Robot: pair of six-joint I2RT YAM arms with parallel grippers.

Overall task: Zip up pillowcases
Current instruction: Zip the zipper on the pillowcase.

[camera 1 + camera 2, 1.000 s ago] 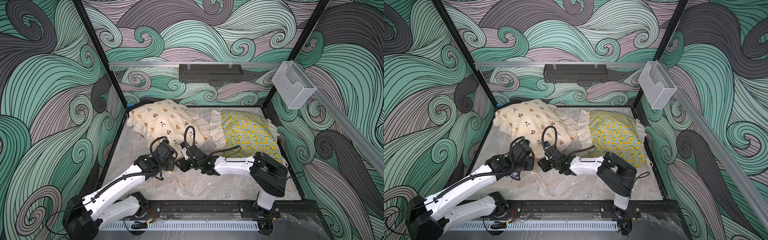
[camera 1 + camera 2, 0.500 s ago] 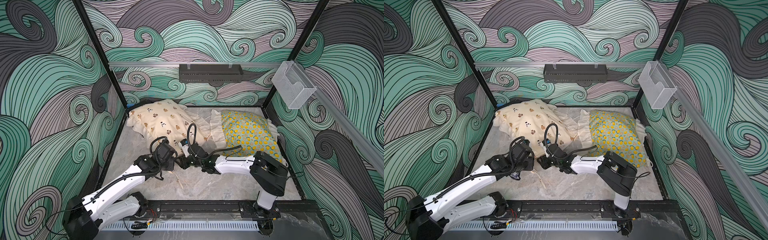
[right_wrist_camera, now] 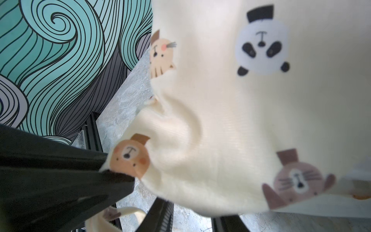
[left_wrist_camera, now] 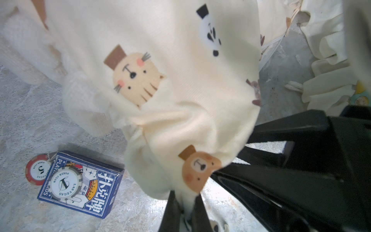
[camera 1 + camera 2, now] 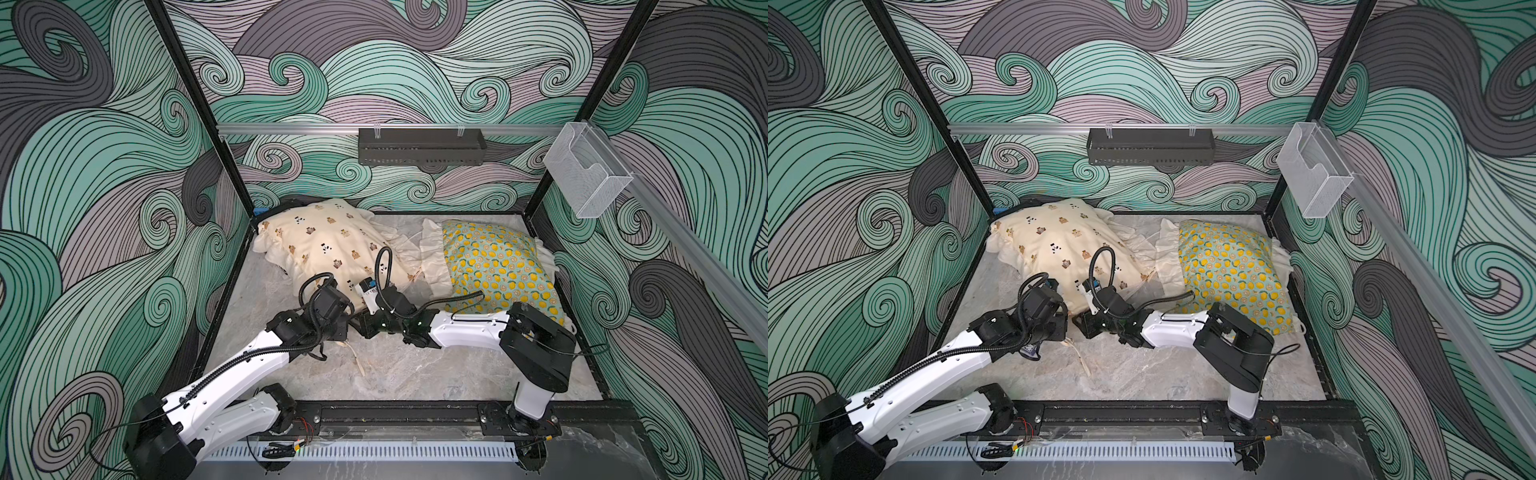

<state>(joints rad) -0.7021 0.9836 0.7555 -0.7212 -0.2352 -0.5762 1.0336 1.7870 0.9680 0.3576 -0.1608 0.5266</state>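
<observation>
The cream bear-and-panda pillowcase (image 5: 332, 245) (image 5: 1059, 241) lies at the back left, and the lemon pillowcase (image 5: 498, 266) (image 5: 1229, 266) at the back right. Both arms meet at the bear case's near corner. My left gripper (image 4: 183, 200) (image 5: 347, 322) is shut on a fold of this cream fabric (image 4: 180, 100) just under a brown bear print. My right gripper (image 3: 192, 217) (image 5: 363, 322) faces it from the right, its jaws apart, with the case's bulging corner (image 3: 220, 140) just above them and bare floor showing between. No zipper shows.
A blue playing-card box (image 4: 80, 184) with a white poker chip (image 4: 65, 182) on it and a red chip (image 4: 38, 170) beside it lies on the marble floor by the bear case. A cream string (image 5: 357, 357) trails on the floor. On the walls hang a black box (image 5: 422, 145) and a clear bin (image 5: 586, 174).
The right wrist has edged in toward the bear case's corner and its jaws have narrowed a little. The left arm has held still with its grip.
</observation>
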